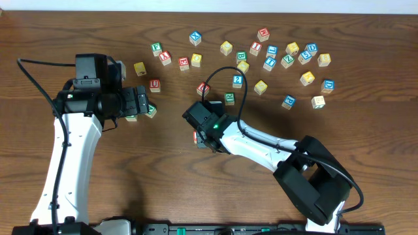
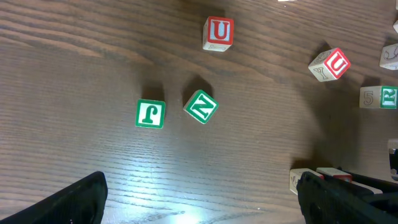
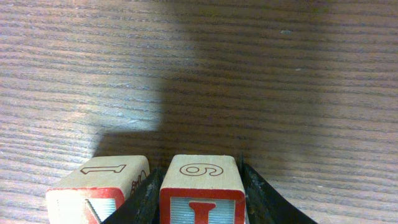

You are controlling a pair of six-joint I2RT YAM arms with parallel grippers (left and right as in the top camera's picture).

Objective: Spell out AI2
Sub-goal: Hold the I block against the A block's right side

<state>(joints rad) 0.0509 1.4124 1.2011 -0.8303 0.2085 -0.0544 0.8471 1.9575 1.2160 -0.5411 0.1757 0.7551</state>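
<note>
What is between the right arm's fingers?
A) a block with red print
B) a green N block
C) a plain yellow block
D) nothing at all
A: the right wrist view shows the fingers hugging both sides of the red-printed block, right beside a neighbour block.

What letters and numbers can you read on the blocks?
"U": red block
"U": tilted red block
"J": green block
"N": tilted green block
"5", "R": green edge block
"I", with "6" or "9" on top: held block
"1": block beside it
"2": blue block
Other blocks in the overhead view are too small to read.
</note>
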